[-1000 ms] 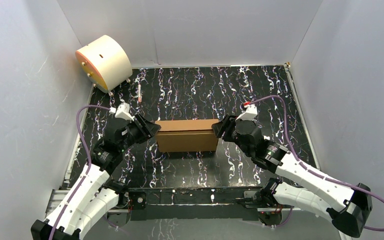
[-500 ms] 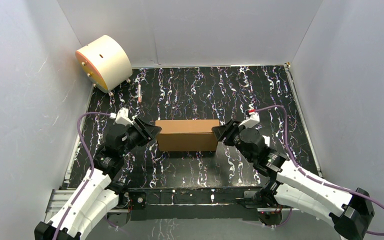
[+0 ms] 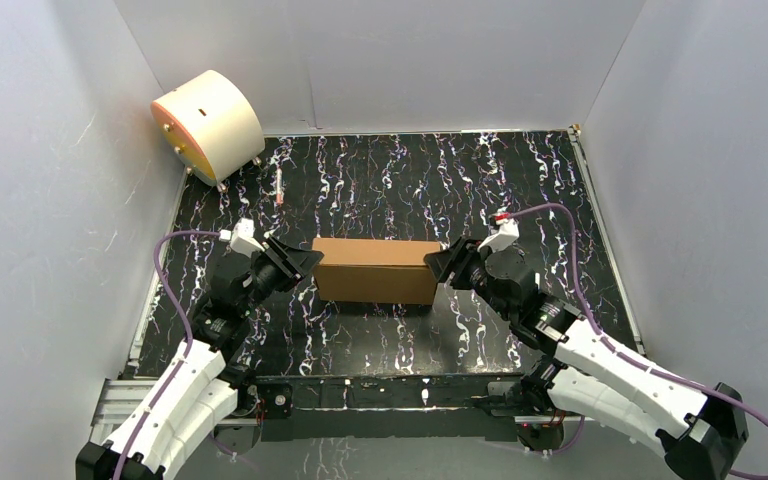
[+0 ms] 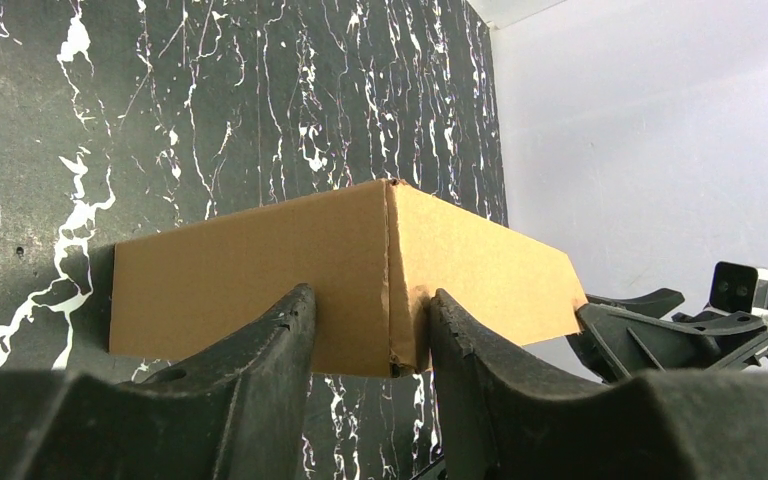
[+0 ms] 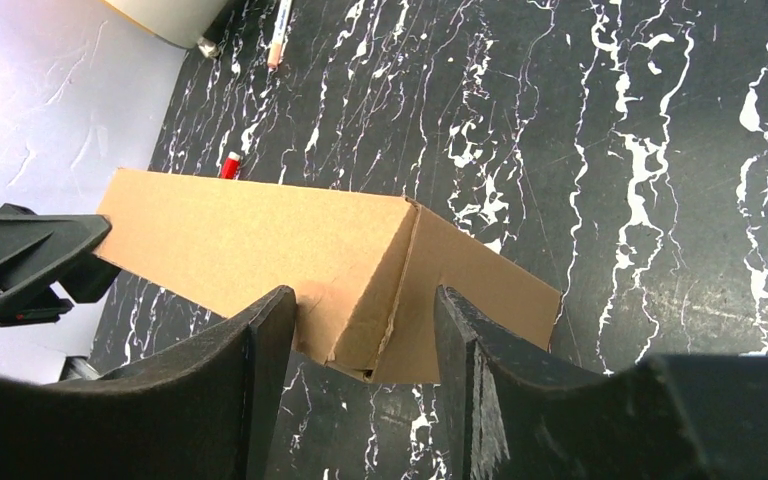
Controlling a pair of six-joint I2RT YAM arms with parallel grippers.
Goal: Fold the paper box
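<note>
1. The two arms reach in from the near edge of the table point(image 3: 520, 180), one toward each short end of the box point(image 3: 375, 270).
2. The left gripper point(image 3: 305, 262) meets the box's left end. In the left wrist view its black fingers point(image 4: 270, 340) stand apart, one on each side of the box's upright corner edge, with the tips overlapping the cardboard. I cannot tell whether they pinch the cardboard or only straddle it.
3. The right gripper point(image 3: 438, 266) meets the right end in the same way. Its fingers point(image 5: 480, 350) are parted around that end's corner edge. Again I cannot tell whether there is a grip.
4. The box is a closed, plain brown block. It sits in the middle of the table between the two grippers, with its long side across the top view. I cannot tell whether it rests flat or is tipped up.
5. Just behind the box's left part, the right wrist view shows a small red item point(image 5: 230, 163) on the table.
6. Farther back on the left lies a pen point(image 3: 279, 185), well apart from the box.
7. In the far left corner sits a cream drum point(image 3: 210, 122) with an orange face, tilted against the wall point(image 3: 410, 60).
</note>
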